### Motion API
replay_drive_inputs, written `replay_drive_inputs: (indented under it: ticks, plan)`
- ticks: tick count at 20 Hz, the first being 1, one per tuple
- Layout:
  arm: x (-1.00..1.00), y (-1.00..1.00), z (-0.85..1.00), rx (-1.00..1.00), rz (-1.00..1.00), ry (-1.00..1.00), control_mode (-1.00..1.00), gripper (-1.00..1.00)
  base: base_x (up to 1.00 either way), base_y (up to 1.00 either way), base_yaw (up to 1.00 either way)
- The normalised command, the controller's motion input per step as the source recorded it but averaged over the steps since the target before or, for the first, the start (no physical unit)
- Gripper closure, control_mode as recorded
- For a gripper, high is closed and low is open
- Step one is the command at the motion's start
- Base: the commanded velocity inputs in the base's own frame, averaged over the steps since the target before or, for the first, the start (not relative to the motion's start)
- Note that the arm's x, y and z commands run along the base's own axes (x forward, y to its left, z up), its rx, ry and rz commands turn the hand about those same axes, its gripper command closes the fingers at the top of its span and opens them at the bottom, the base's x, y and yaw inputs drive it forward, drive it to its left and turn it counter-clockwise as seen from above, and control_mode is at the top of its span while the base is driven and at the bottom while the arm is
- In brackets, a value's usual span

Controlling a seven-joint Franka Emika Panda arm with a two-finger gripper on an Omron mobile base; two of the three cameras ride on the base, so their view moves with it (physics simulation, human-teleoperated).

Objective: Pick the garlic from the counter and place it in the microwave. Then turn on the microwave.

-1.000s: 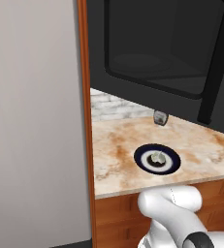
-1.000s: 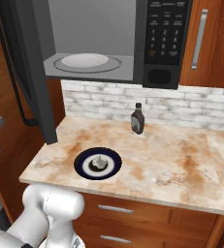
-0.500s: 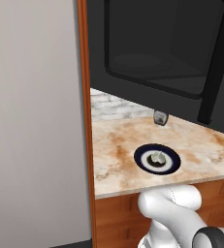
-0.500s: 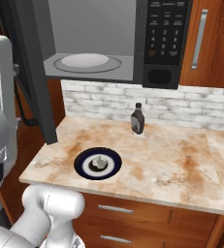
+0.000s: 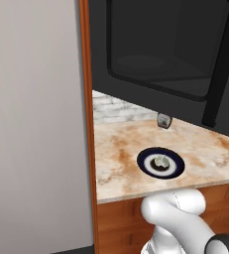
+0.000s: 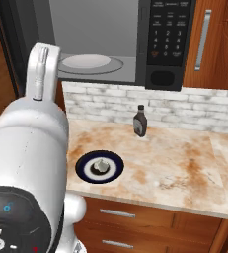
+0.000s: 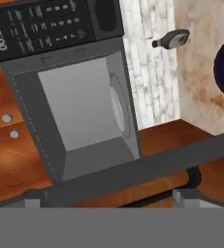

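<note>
Looking down over the counter (image 6: 174, 163), saw the garlic (image 6: 100, 164) lying in the middle of a dark-rimmed plate (image 6: 81, 167), near the counter's front left corner. Noted it as a small whitish bulb, far smaller than the plate, with nothing touching it. Found a dark sauce bottle (image 6: 140, 121) standing upright near the counter's back edge, close against the white-grey brick wall (image 6: 184, 106), well apart from the plate.

Saw the microwave (image 6: 170, 44) mounted above the counter's back edge, with its door (image 5: 160, 49) swung wide open on the left side and the grey inside bare except for a whitish plate on a round glass turntable (image 6: 85, 61). Made out the button panel at the right of the opening, beside a wooden cabinet front.

Saw the white arm (image 6: 26, 148) raised large in the foreground at the left of the right base view, partly hiding the counter's left edge.

From the hand view, rolled sideways, looked straight into the open microwave. Found the gripper (image 7: 106, 201) released, its two tips spread wide at the bottom with nothing grasped between them, well apart from the garlic.
</note>
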Motion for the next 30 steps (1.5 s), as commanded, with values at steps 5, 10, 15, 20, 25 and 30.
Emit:
replay_drive_inputs:
  ticks: [5,10,15,20,25,30]
  plan:
    - [0.40,-0.07,-0.28,0.00,0.26,-0.29,-1.00,-1.00,0.00,0.00,0.00]
    - [0.53,0.00,-0.22,0.00,0.15,-0.25,-1.00,-1.00,0.00,0.00,0.00]
    - [0.62,-0.03,-0.16,0.00,0.07,-0.01,-1.00,-1.00,0.00,0.00,0.00]
    - [0.39,-0.09,-0.02,-0.10,0.08,0.00,-1.00,-1.00,0.00,0.00,0.00]
    - [0.33,-0.05,-0.04,-0.13,0.12,-0.07,-1.00,-1.00,0.00,0.00,0.00]
    - [0.22,0.00,-0.02,-0.16,0.10,-0.17,-1.00,-1.00,0.00,0.00,0.00]
